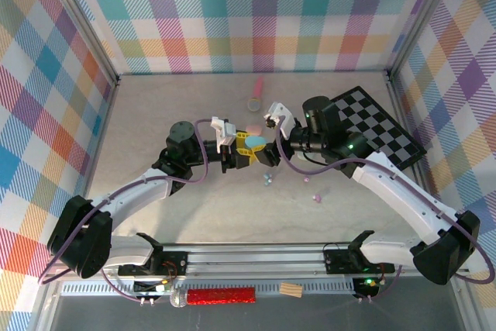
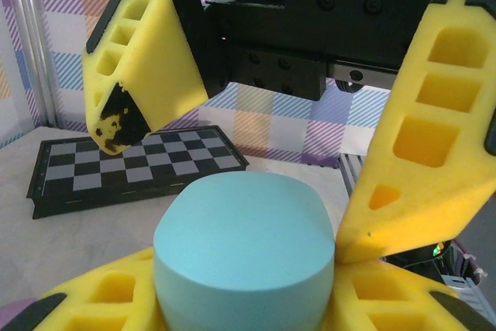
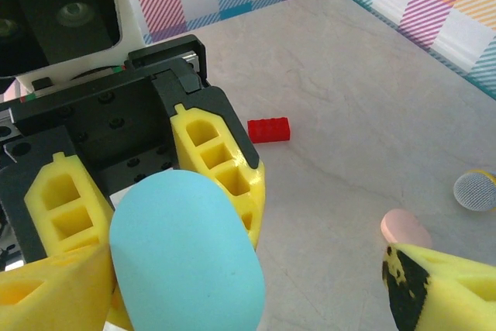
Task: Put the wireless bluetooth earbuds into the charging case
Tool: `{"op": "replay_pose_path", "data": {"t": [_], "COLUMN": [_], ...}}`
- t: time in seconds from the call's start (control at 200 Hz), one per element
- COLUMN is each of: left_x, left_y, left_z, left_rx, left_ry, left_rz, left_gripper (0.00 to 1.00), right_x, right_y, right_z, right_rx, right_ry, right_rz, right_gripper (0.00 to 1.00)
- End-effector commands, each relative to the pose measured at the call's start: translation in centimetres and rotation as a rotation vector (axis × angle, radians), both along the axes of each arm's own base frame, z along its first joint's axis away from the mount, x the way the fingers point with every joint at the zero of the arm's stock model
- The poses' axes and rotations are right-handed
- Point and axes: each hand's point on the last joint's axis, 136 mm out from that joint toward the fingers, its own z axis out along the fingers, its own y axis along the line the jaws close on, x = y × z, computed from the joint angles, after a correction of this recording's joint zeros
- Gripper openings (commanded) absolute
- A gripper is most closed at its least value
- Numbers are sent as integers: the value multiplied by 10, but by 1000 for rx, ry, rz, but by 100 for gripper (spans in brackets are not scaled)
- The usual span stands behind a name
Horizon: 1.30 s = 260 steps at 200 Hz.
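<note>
While my left tool (image 2: 244, 308) is clamped on the blue charging case (image 2: 244, 246) and my right tool (image 3: 248, 292) gapes empty around it, the earbuds (image 1: 267, 180) lie loose on the counter (image 1: 155, 114). None is inserted, and the lid looks closed, I think.

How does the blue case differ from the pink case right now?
The blue case is clamped in the left gripper; the pink case lies free on the table. The blue case is light blue, the pink case pale pink. Both are smooth, rounded pastel shapes.
</note>
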Motion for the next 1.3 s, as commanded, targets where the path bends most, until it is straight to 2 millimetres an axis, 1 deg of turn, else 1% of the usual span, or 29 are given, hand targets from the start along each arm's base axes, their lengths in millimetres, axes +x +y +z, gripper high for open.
{"op": "replay_pose_path", "data": {"t": [0.0, 0.17, 0.355, 0.575, 0.66, 0.76, 1.015, 1.13, 1.295], "left_x": [-8, -10, -10, -13, -14, -14, -12, -12, -14], "left_y": [-2, -2, -2, -1, -1, -1, -1, -1, -2], "left_z": [22, 19, 17, 19, 20, 20, 21, 24, 27], "left_rx": [-44, -34, -29, -31, -33, -33, -40, -53, -61], "left_ry": [-60, -56, -56, -61, -65, -64, -59, -54, -51], "left_rz": [-41, -50, -49, -60, -61, -57, -51, -55, -66], "left_gripper": [38, 38, 38, 38, 38, 38, 38, 38, 38], "right_x": [12, 26, 31, 40, 40, 34, 6, -5, -7], "right_y": [-9, -16, -16, -20, -20, -18, -10, -5, -2], "right_z": [5, 18, 33, 35, 35, 37, 44, 40, 30], "right_rx": [-37, -11, 33, 40, 47, 63, 139, 139, 112], "right_ry": [-74, -133, -163, -170, -161, -146, -74, -65, -58], "right_rz": [-56, -148, -176, -228, -229, -193, -37, 37, 76], "right_gripper": [88, 87, 87, 86, 87, 86, 87, 88, 89]}}
